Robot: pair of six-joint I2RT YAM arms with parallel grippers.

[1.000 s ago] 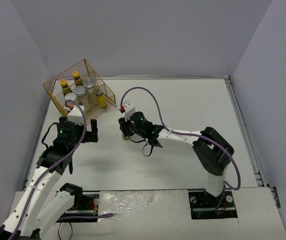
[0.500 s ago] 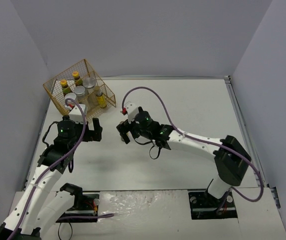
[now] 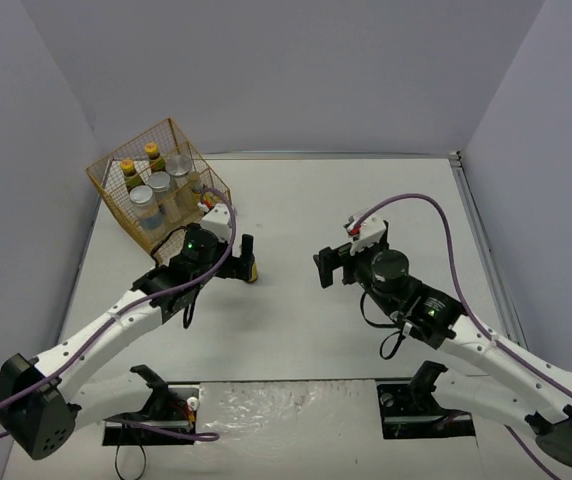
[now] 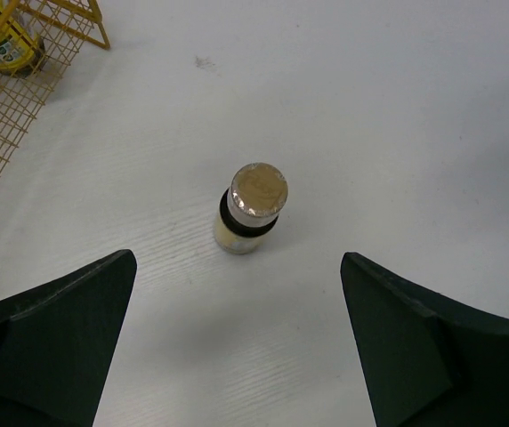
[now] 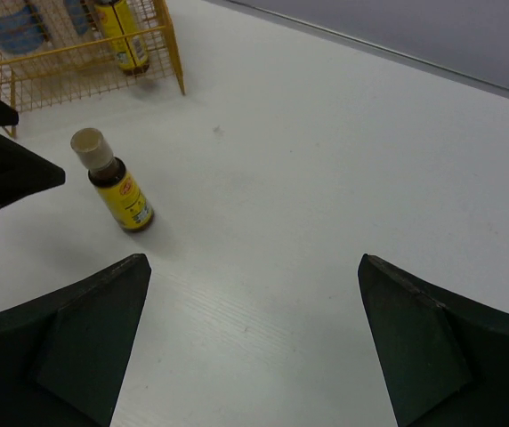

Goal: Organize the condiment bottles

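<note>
One slim dark condiment bottle (image 3: 251, 270) with a yellow label and pale cap stands upright on the white table, free of both grippers. In the left wrist view this bottle (image 4: 253, 210) is seen from above, just ahead of my open left gripper (image 4: 237, 338). My left gripper (image 3: 245, 257) hovers right beside it. My right gripper (image 3: 323, 268) is open and empty, well to the right of the bottle (image 5: 118, 184). The other condiment bottles, slim ones (image 3: 126, 168) and silver-lidded jars (image 3: 159, 182), stand inside the yellow wire basket (image 3: 109, 160).
The wire basket (image 5: 85, 55) sits at the table's back left corner against the left wall. Grey walls close in the table on three sides. The left gripper's dark finger (image 5: 5, 169) shows at the left edge of the right wrist view.
</note>
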